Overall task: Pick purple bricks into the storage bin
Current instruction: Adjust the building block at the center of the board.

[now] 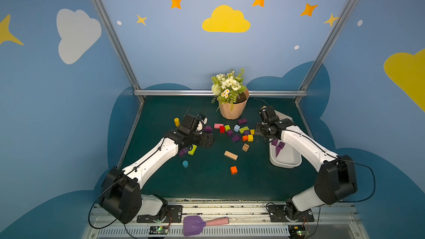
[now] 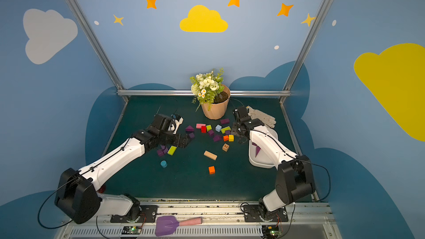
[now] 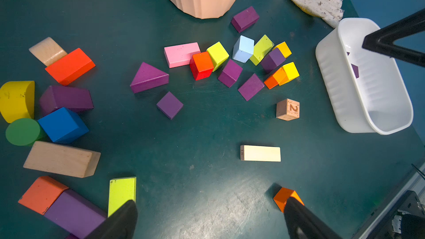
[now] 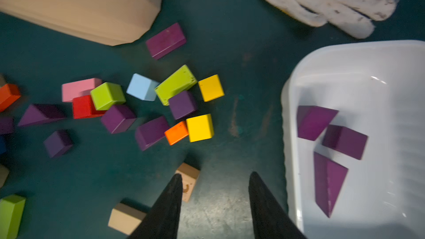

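Note:
Several purple bricks lie loose on the green table: a wedge [image 3: 148, 78], a cube [image 3: 169, 105], an oblong [image 3: 245, 18] by the flowerpot, and others [image 1: 236, 138] mixed in with the coloured blocks. Two more [image 3: 66, 98] lie among the blocks at the left. The white storage bin [image 1: 288, 157] stands at the right with three purple bricks [image 4: 345, 141] in it. My right gripper [image 4: 215, 174] is open and empty over bare table, just beside the bin's wall [image 4: 289, 134]. My left gripper [image 3: 211, 201] is wide open and empty, above the table left of the middle cluster.
A ribbed peach flowerpot [image 1: 233, 109] with flowers stands at the back middle, and a dirty white glove [image 2: 262, 117] lies behind the bin. Pink [image 3: 181, 54], yellow, orange and plain wooden blocks [image 3: 287, 109] are scattered about. A purple spade [image 1: 195, 225] rests on the front rail.

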### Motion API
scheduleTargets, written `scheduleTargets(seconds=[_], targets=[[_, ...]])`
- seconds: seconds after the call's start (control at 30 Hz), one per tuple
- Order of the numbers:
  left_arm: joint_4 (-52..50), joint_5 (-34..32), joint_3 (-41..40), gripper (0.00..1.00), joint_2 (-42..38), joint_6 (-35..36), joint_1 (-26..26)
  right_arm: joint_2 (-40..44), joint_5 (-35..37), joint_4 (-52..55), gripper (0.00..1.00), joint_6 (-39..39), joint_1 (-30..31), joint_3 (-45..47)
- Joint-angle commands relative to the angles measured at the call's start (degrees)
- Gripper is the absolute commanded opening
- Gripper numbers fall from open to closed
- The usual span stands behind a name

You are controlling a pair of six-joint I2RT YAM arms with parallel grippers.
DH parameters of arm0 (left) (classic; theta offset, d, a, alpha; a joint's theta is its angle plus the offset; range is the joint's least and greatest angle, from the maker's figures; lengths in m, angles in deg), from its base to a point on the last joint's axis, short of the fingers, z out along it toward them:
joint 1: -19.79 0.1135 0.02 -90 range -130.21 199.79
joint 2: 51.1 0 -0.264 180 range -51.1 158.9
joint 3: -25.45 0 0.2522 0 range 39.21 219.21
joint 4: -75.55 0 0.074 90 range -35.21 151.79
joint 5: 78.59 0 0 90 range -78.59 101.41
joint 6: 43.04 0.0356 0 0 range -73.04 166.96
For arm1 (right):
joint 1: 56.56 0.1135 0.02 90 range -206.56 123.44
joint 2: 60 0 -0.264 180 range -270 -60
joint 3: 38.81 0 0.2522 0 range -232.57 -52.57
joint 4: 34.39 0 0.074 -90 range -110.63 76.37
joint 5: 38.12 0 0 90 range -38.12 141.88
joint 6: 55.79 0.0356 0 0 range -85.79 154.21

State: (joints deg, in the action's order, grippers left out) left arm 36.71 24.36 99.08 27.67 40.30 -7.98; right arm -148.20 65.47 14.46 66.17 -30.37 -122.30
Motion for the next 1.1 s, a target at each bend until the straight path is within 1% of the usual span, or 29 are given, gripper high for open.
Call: scheduleTargets(seconds=[0.0,0.13,0.17,0.23,0.4,0.57,0.87,1.07], targets=[[-0.45,-0.39,1.3,1.0,-0.25,-0.11,-0.08,-3.01,1.02,0.08,0.49,2.21,3.56,-2.11],[0.12,-0.45,0.78,1.0,-0.88,0.1,-0.07,-6.78,1.62,-0.33,0.49,3.17,6.91,-3.81],[0.21,-2.08,0.74,1.0,-1.12,0.13,-0.11,-7.46,1.67,-0.8,0.49,3.23,7.58,-4.0],[0.42,-2.53,0.57,1.0,-1.51,0.16,-0.03,-8.99,2.1,-2.15,0.49,2.96,9.07,-4.45],[0.91,-3.01,0.07,1.0,-1.98,0.24,0.03,-13.12,1.25,-5.27,0.48,-0.6,11.23,-5.89],[0.84,-3.28,0.09,1.0,-1.88,0.35,0.07,-16.95,-2.78,-7.76,0.46,-5.1,11.34,-7.12],[1.26,-2.93,-0.02,1.0,-1.66,0.45,0.5,-23.06,-7.67,-8.4,0.43,-12.5,10.82,-11.32],[1.3,-2.76,-0.06,1.0,-1.51,0.33,0.71,-25.16,-7.2,-7.58,0.42,-15.72,10.39,-13.22]])
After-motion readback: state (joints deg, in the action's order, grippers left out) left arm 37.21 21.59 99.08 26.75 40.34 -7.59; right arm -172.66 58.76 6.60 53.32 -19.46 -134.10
